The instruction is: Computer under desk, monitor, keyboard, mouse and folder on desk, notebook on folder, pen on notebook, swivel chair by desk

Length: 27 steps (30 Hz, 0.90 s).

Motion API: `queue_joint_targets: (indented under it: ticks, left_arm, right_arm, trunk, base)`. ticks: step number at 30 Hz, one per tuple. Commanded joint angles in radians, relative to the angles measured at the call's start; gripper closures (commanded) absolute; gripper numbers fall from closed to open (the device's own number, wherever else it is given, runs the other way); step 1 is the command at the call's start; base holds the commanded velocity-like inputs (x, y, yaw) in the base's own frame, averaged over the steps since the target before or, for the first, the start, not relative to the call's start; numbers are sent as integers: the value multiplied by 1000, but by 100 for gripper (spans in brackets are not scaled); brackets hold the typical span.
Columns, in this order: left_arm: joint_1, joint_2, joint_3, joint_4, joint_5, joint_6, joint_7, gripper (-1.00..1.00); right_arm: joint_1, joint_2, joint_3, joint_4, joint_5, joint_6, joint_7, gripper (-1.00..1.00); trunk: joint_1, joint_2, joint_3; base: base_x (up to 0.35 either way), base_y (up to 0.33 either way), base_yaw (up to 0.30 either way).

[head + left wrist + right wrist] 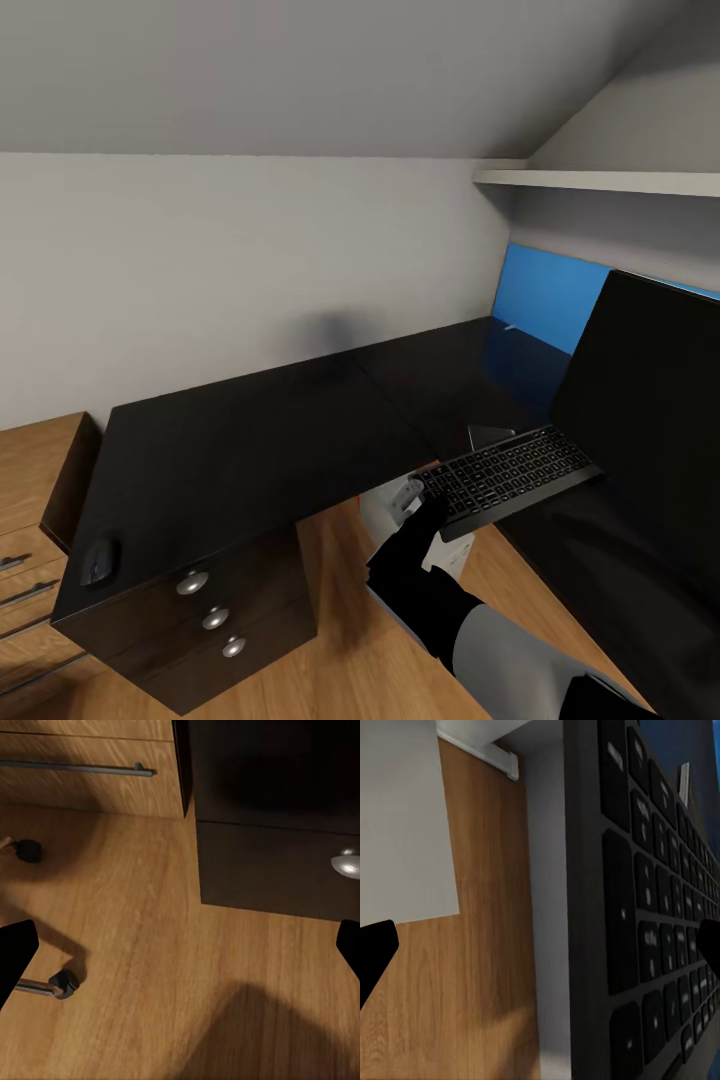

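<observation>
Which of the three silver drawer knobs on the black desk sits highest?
The top knob, just under the desk top near the mouse; the other two knobs sit below it.

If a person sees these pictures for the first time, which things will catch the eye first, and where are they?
The eye falls first on the wide black monitor at the right of the head view, with the blue back panel behind it. In front of it the keyboard juts past the edge of the long black desk, and the right hand is at its overhanging end. The small mouse lies on the desk's near left corner.
</observation>
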<state>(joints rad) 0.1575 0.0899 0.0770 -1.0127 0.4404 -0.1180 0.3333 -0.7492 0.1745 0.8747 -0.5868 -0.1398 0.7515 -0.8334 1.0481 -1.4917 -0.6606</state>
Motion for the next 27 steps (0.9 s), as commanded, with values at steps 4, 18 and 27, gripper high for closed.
queue_joint_targets:
  ticks: [4, 18, 27]
  left_arm:
    - [1, 1, -2, -1, 11, -4, 3, -100]
    - [1, 1, -2, -1, 10, -4, 3, -100]
    - [1, -1, -2, -1, 11, -4, 3, -100]
  right_arm:
    - [-2, 0, 6, 3, -11, 5, -28, -100]
    - [-2, 0, -22, 4, -9, 5, -64, -100]
    - [-3, 0, -28, 23, -9, 3, -65, -100]
  trunk:
    - [0, -1, -1]
    - [0, -1, -1]
    - [0, -1, -1]
  base:
    - [0, 0, 0]
    - [0, 0, 0]
    - [0, 0, 0]
